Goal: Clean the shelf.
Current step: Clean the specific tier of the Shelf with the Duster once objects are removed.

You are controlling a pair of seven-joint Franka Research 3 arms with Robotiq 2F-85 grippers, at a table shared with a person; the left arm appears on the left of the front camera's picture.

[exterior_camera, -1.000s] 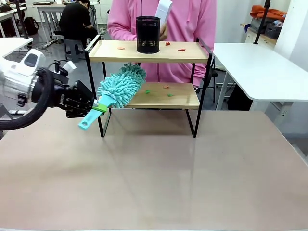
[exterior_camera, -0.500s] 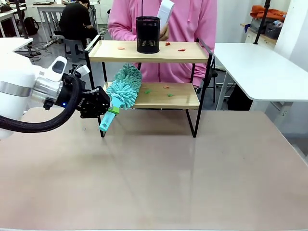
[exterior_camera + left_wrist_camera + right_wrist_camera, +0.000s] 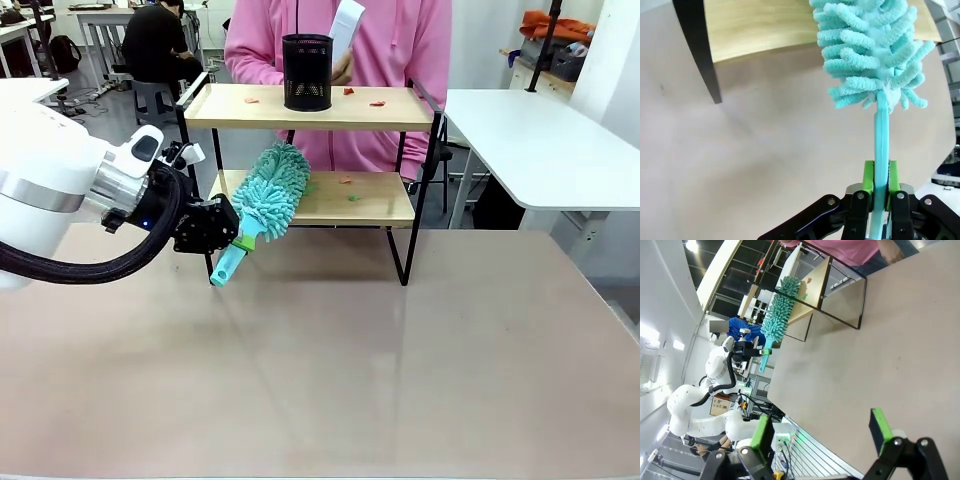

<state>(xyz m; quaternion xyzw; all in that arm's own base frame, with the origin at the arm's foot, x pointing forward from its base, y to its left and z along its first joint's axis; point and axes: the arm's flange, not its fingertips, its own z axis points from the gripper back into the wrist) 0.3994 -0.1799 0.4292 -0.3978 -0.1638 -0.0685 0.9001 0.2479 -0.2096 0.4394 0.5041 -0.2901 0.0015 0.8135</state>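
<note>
A lab: white work tables (image 3: pixel 540 150), seated person (image 3: pixel 160 45) behind.

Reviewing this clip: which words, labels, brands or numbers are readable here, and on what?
None can be read.
The duster, mesh cup, shelf and left end effector show no print.
The white item held by the person shows no legible marking.
</note>
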